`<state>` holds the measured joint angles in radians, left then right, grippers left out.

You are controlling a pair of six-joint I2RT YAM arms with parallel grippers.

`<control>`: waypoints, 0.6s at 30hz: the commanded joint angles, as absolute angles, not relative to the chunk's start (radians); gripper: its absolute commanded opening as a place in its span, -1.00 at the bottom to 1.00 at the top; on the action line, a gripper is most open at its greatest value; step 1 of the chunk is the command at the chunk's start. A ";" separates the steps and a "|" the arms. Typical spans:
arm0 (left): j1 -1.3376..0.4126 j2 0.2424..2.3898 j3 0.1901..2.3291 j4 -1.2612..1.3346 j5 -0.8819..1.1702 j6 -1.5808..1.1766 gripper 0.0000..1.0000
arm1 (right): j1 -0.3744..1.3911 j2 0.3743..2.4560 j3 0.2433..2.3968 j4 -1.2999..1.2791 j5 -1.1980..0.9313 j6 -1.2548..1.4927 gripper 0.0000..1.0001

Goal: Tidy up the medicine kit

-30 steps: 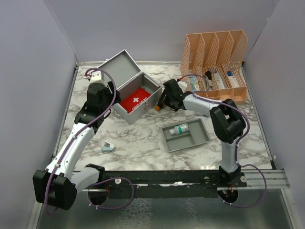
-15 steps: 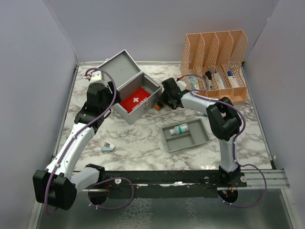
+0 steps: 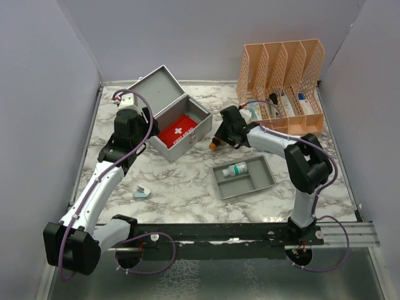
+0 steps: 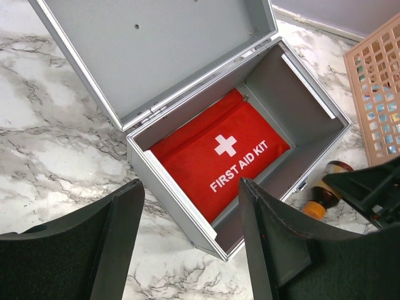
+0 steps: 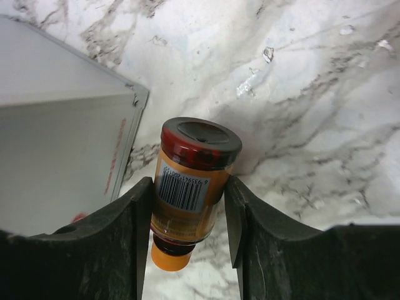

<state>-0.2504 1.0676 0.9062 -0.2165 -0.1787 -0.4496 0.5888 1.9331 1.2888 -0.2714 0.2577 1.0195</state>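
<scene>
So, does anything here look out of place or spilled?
No spill shows. A small pale blue item lies alone on the table, apart from the medicine kit and the grey tray. In that tray a white bottle lies on its side. The right gripper holds an orange bottle.

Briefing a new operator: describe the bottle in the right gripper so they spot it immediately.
Find the open grey medicine kit with the red first aid pouch inside, left of centre on the marble table. Just right of it, the right gripper clamps a small bottle. Unlike the white teal-labelled bottle in the grey tray nearby, it is amber-orange with a barcode label.
</scene>
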 commanded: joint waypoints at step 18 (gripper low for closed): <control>-0.247 1.059 0.904 -0.190 -0.131 -0.450 0.29 | 0.586 1.324 0.891 -0.581 0.230 1.299 -0.46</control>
<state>-0.2504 1.0676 0.9062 -0.2138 -0.1490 -0.4500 0.5888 1.4143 0.9333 -0.4557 0.2447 1.1824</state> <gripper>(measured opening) 0.645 0.440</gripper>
